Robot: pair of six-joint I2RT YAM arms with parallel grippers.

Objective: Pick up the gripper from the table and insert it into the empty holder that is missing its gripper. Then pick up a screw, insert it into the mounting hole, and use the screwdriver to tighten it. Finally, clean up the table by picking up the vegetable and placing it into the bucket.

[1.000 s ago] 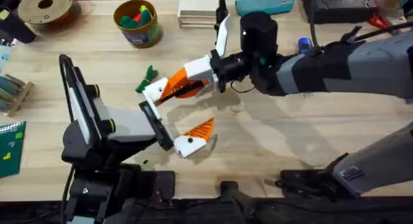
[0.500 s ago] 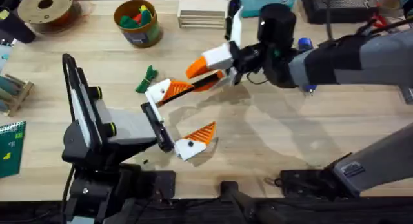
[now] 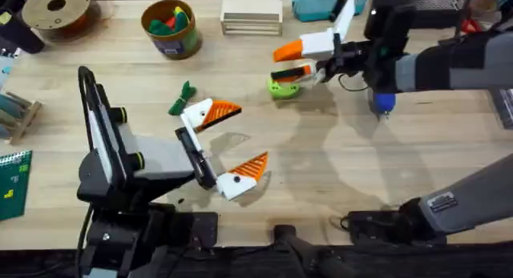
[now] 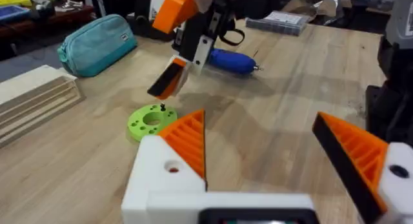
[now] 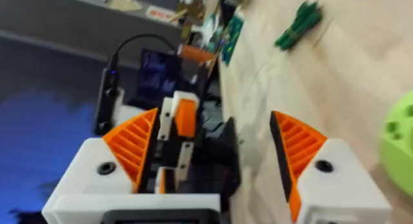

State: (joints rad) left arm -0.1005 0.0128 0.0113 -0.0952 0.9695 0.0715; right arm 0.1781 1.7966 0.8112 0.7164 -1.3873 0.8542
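Note:
My left gripper [image 3: 244,135] is held open above the table. The orange ribbed gripper [image 3: 221,111] sits in the white holder [image 3: 194,116] of its far finger; in the left wrist view a mounting hole [image 4: 172,167] shows in that base. My right gripper [image 3: 279,63] hovers open and empty above the table's far side, with its pads [image 5: 132,146] spread wide. The green vegetable [image 3: 183,99] lies beside the left gripper. The blue screwdriver [image 4: 229,61] lies under the right arm. The yellow-rimmed bucket [image 3: 170,26] stands at the back left, with toys in it.
A bright green disc [image 3: 282,87] lies just below the right gripper, with a small dark piece [image 4: 162,108] on it. At the back are a filament spool [image 3: 56,10], stacked wooden blocks [image 3: 251,14] and a teal pouch [image 3: 321,2].
My right gripper has drawn away from the left gripper's far finger, moving right and toward the table's back. The orange wedge stays on that finger. The left arm has not moved.

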